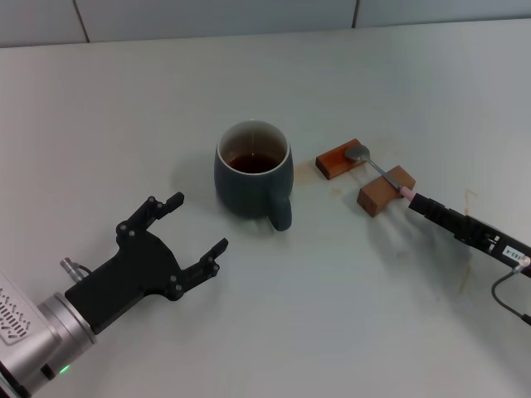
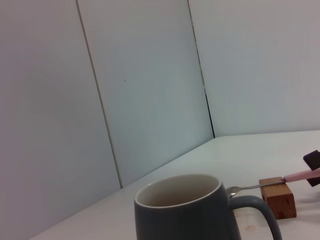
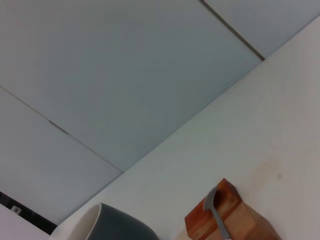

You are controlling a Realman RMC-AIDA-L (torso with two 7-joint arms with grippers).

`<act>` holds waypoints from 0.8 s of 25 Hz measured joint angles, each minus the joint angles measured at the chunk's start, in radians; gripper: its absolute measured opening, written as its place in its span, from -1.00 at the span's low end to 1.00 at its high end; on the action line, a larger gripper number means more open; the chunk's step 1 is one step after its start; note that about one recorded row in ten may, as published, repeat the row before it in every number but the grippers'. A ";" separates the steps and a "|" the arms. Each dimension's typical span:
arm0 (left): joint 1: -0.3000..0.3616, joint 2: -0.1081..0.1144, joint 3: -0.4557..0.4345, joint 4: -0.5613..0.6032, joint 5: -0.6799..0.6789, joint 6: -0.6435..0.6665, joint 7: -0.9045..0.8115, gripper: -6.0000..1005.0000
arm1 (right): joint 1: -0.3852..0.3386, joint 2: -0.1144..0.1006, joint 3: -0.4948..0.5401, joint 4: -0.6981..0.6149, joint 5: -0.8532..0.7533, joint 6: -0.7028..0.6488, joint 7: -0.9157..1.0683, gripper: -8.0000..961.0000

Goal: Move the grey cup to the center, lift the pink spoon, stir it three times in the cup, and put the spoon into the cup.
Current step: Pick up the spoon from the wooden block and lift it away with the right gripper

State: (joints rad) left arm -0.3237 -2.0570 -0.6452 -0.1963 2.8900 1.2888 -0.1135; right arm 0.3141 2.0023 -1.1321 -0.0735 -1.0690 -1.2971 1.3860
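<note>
Two grippers here: right gripper (image 1: 412,197) part open around the pink spoon's handle tip, spoon bridging two brown blocks (image 1: 365,176); left gripper (image 1: 197,231) spread wide beside the grey cup (image 1: 253,176), mid-table (image 1: 332,315)

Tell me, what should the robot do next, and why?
Probably lift the pink spoon off the two brown blocks. The right gripper is already at its pink handle end, and the grey cup sits central. The left gripper is open, clear of the cup.
</note>
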 joint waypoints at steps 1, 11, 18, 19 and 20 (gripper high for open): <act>0.000 0.000 0.000 0.000 0.000 0.000 0.000 0.70 | 0.001 0.000 0.000 0.000 -0.002 0.005 0.001 0.19; 0.002 0.001 0.001 0.000 0.000 0.002 0.000 0.70 | 0.017 0.007 0.000 -0.002 -0.021 0.036 0.013 -0.29; 0.006 0.005 0.001 0.000 0.000 0.022 0.010 0.70 | -0.004 0.017 0.000 -0.029 -0.022 0.028 0.013 -0.71; 0.006 0.005 0.001 0.000 0.000 0.022 0.010 0.70 | -0.010 0.018 0.000 -0.035 -0.022 0.026 0.013 -0.71; 0.006 0.006 0.001 0.000 0.000 0.023 0.010 0.70 | -0.010 0.018 0.000 -0.035 -0.022 0.026 0.013 -0.71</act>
State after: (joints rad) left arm -0.3179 -2.0508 -0.6442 -0.1963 2.8900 1.3119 -0.1031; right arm 0.3043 2.0198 -1.1317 -0.1081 -1.0908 -1.2716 1.3991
